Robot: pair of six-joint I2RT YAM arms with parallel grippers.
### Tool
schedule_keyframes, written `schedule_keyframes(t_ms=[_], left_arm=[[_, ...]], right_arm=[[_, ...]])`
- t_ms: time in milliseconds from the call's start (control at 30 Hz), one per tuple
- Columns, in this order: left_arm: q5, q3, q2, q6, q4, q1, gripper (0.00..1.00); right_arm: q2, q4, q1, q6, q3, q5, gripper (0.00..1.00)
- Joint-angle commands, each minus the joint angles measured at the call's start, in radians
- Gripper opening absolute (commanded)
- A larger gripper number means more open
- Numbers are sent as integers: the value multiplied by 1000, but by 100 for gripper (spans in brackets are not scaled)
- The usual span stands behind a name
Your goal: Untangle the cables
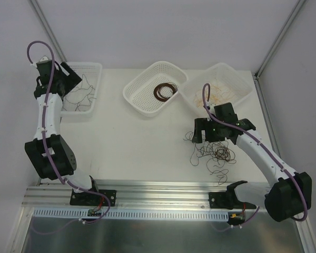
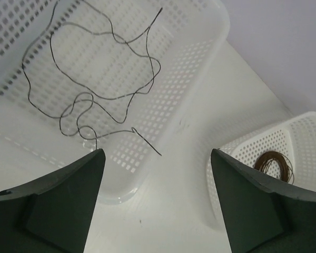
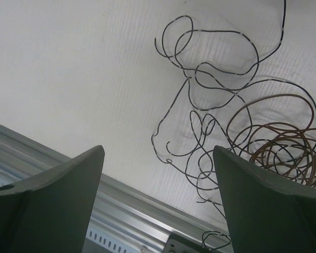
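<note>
- Three white mesh baskets stand in a row along the far side of the table, and each one contains cables.
- Farthest left, the left basket contains thin black cables that lie loose on its floor in wavy bends.
- The left gripper hangs over the left part of that basket. Its fingers are spread wide and nothing is between them. In the left wrist view no cable touches either finger.
- The middle basket is set at an angle and contains a dark brown coil wound into a neat ring on its floor.
- Just beside it on the right, the right basket contains pale tan-orange cables. They are too faint against the white mesh for single strands to be made out.
- The right gripper sits in front of the right basket, low over the table, with its fingers spread apart and nothing held.
- A tangle of black and brown cables lies on the bare table under and just to the near side of that gripper. In the right wrist view, black loops wander around a tighter bunch of brown rings, which lies close to one finger.
- The tangle's nearest strands reach the aluminium rail at the table's near edge.
</note>
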Motion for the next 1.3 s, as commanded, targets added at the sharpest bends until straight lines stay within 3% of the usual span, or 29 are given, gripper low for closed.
schedule_keyframes(t_ms=[0,200,367,767,967,1267], left_arm=[[66,-63,9,-242,-6,10,82],[118,-51,124,-440,-5,10,75],[132,-45,207,-588,-5,10,62],[147,-28,333,-644,-5,10,36],[123,-37,316,-642,-5,10,1],[30,29,178,-639,-6,14,0]], right_arm=[[-34,16,8,5,-18,-16,89],[-63,8,10,7,-38,-3,89],[-84,3,11,11,-60,13,89],[-86,-17,10,11,-54,56,89],[-66,-23,10,4,-27,62,89],[-72,-35,10,-1,-24,79,89]])
